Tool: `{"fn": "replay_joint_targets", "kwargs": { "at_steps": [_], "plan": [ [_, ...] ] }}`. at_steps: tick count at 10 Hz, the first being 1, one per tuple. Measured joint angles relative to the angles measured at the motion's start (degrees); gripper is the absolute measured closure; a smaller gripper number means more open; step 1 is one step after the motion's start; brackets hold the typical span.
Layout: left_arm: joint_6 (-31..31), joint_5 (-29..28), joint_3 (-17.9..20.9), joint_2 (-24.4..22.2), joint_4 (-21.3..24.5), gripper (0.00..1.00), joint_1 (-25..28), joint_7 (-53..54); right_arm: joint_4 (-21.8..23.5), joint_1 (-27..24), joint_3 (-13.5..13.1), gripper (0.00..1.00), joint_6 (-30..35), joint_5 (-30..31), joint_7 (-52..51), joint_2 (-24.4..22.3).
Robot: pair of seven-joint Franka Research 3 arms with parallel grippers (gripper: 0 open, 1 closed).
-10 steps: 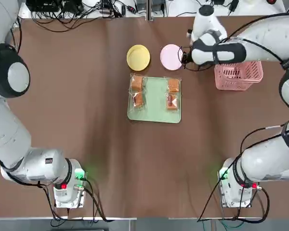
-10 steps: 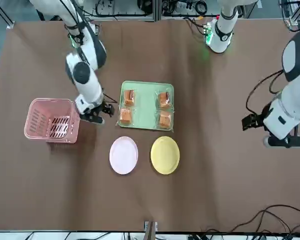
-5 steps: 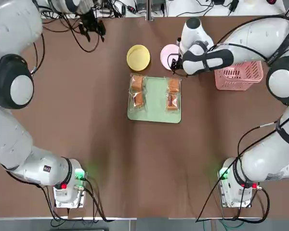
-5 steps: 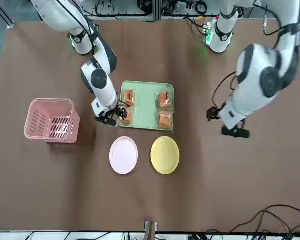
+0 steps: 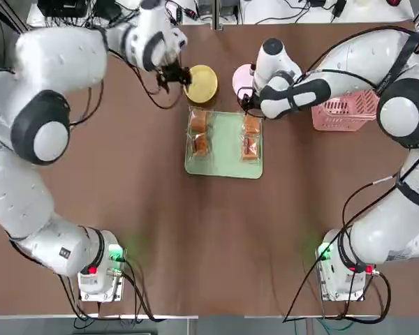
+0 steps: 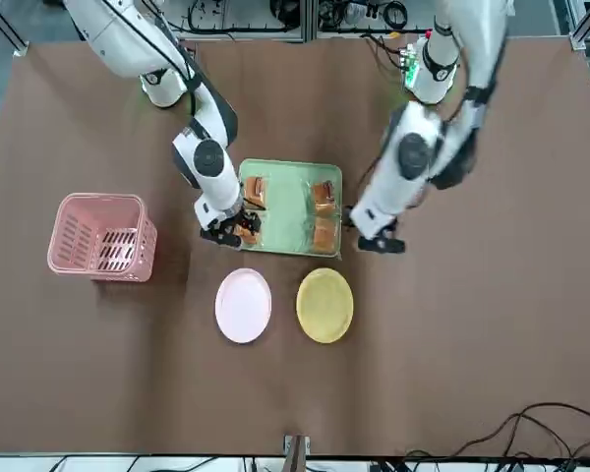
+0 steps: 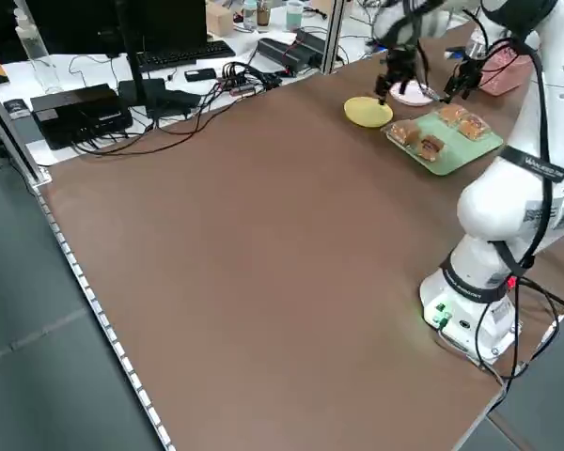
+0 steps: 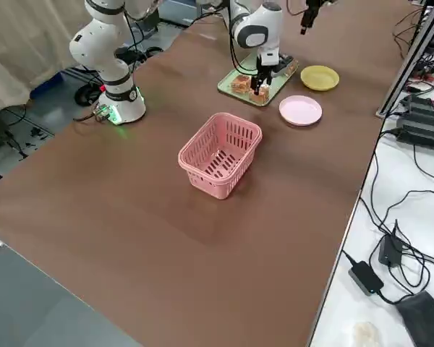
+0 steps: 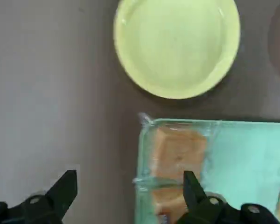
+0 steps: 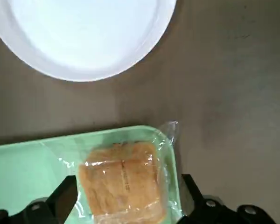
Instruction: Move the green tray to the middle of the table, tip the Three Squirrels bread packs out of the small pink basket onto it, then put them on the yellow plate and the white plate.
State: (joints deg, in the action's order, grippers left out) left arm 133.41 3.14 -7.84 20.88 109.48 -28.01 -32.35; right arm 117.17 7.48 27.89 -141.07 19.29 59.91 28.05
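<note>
- Two white robot arms reach over the brown table [image 5: 126, 195].
- Flat mint-green rectangular tray [image 5: 225, 150] sits mid-table beneath both claws, holding four clear-wrapped bread packs [image 5: 199, 132].
- Pink lattice plastic basket [image 5: 349, 108] stands empty, well beside the right gripper [image 10: 126, 196].
- Round yellow plate [image 5: 201, 83] touches nothing, just beyond the left gripper [image 9: 130, 186], fingers spread.
- Round white plate [image 5: 246, 82] lies beyond the right gripper, whose released fingers straddle one pack.

From overhead you look straight down on the desk [image 5: 126, 209], arm bases at the near edge. The front camera faces you from across the desk, so the sides swap. Both show the green tray [image 5: 225, 157] mid-desk. Your two side cameras sit raised off the left and right edges, looking diagonally across. Each wrist camera hangs close above the tray's far corners, sharing it with every wider view.
</note>
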Motion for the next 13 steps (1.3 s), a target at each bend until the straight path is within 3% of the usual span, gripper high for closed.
{"fn": "replay_joint_targets", "kwargs": {
  "at_steps": [7, 13],
  "plan": [
    [1.89, -5.18, 0.19, 17.97, -13.97, 0.00, -5.94, -13.44, -0.19, 1.68, 0.05, 0.02, -2.26, 4.48, 2.07, 2.87],
    [2.11, -5.48, 0.46, 21.04, -16.05, 0.00, -6.99, -15.20, -0.22, 1.74, 0.05, 0.03, -2.46, 8.19, 2.53, 3.93]
  ]
}}
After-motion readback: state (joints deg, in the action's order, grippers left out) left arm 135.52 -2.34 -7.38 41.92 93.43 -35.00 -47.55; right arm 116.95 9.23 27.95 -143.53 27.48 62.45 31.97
